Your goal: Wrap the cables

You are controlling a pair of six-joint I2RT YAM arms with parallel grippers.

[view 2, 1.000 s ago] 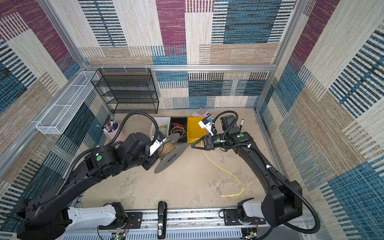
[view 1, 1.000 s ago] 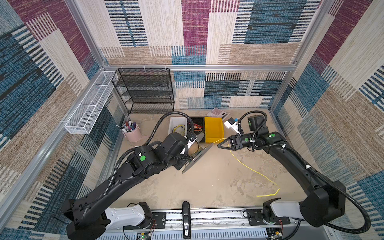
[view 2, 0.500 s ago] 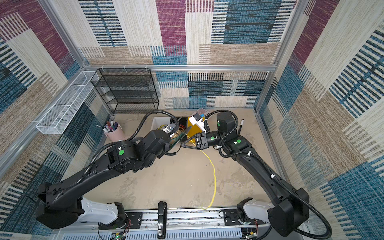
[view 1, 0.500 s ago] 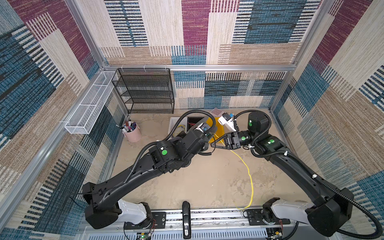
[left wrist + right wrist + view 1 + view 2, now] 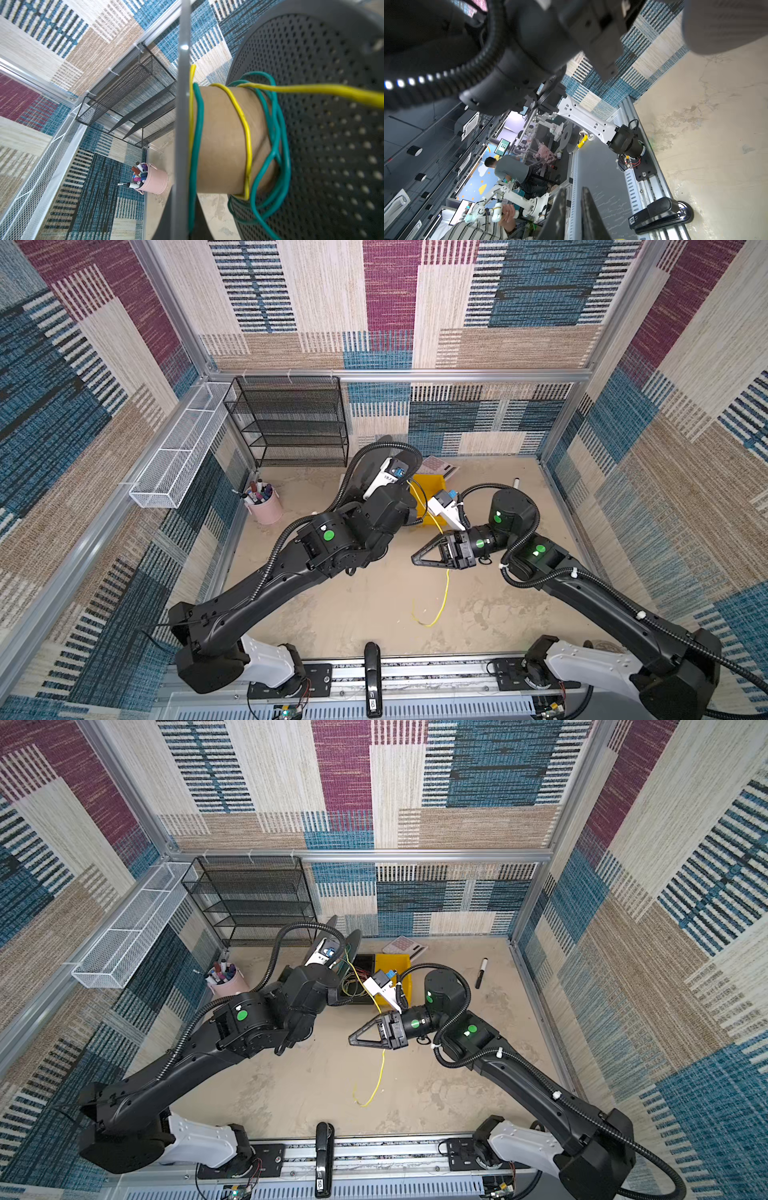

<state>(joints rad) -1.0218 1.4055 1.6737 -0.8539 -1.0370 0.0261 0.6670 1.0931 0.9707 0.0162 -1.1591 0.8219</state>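
Where loose end curls on table (image 5: 365, 614) near front rail (image 5: 415, 672), yellow wire (image 5: 445, 593) rises past my right gripper (image 5: 417, 559): fingers (image 5: 560, 209) narrowly apart, nothing between. Wire runs on to wire spool (image 5: 332, 135), held aloft farther back. My left gripper (image 5: 182, 199) clamped on flange (image 5: 182, 52). Few yellow turns share cardboard core (image 5: 220, 145) with green wire (image 5: 278, 133).

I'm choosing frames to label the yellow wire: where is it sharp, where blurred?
Left wrist view: yellow wire sharp on the reel, its near strand out of focus, a glare spot on the grey rim. Both top views: wire thin but crisp. Right wrist view: hardly visible.
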